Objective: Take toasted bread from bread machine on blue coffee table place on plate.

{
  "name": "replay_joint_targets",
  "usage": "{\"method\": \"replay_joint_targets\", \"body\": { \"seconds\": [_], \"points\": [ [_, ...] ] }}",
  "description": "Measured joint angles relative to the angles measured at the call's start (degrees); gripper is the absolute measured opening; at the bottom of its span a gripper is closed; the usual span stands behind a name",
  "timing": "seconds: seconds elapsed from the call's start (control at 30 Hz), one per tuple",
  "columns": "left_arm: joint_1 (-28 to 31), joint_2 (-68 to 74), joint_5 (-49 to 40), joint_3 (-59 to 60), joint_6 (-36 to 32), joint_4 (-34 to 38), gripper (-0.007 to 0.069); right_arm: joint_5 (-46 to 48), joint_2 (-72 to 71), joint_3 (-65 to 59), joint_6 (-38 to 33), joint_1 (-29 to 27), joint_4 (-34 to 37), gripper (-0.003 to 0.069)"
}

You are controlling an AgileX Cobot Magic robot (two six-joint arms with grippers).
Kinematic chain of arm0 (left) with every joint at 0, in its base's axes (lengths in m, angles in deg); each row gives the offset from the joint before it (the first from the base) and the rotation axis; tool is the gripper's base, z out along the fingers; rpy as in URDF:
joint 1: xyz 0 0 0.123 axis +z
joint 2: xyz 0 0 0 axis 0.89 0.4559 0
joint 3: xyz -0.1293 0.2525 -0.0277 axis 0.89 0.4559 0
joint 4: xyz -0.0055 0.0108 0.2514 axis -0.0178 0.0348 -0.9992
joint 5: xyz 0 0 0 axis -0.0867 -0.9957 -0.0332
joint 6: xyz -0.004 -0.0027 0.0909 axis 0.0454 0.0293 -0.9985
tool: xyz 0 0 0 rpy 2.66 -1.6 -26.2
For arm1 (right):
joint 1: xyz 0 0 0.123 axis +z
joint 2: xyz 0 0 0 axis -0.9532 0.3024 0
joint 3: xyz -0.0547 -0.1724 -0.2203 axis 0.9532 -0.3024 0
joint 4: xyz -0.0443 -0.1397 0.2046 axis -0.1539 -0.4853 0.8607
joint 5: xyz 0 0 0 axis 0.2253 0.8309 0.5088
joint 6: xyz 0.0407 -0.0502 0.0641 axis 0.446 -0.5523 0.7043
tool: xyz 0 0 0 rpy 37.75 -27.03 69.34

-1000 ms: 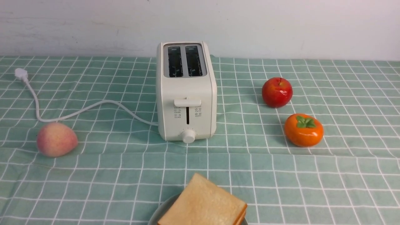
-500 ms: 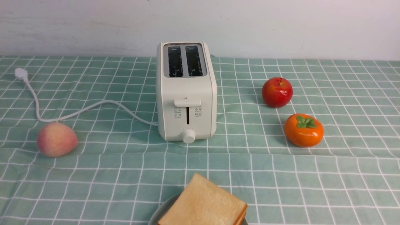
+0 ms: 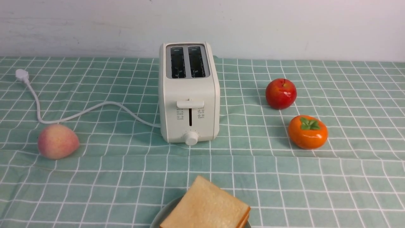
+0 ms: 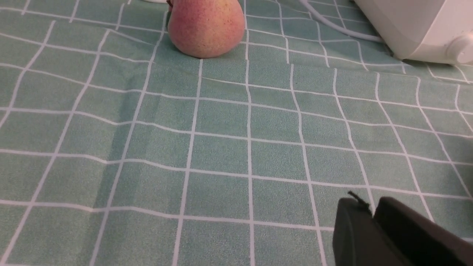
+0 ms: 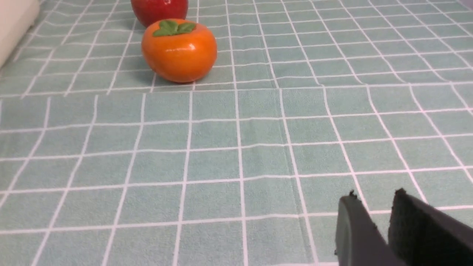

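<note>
Nothing has moved since before: the toasted bread (image 3: 205, 205) lies stacked on the plate (image 3: 164, 215), the bread machine (image 3: 189, 95) stands with bare slots, my left gripper (image 4: 373, 212) nearly together, my right gripper (image 5: 373, 207) slightly apart, both holding nothing.

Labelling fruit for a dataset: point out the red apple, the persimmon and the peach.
red apple (image 3: 281, 94), front view, its front face.
persimmon (image 5: 179, 51), right wrist view, its orange body.
peach (image 4: 206, 26), left wrist view, its front face.
</note>
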Motion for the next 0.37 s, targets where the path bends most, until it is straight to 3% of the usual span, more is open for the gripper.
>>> {"method": "replay_joint_targets", "body": {
  "seconds": [0.17, 0.37],
  "points": [
    [0.0, 0.0, 0.0, 0.0, 0.0, 0.0, 0.0079, 0.3, 0.0, 0.1, -11.6, -0.3, 7.3, 0.0153],
    [0.0, 0.0, 0.0, 0.0, 0.0, 0.0, 0.0088, 0.3, 0.0, 0.1, -13.8, -0.1, 8.9, 0.0153]
  ]
}}
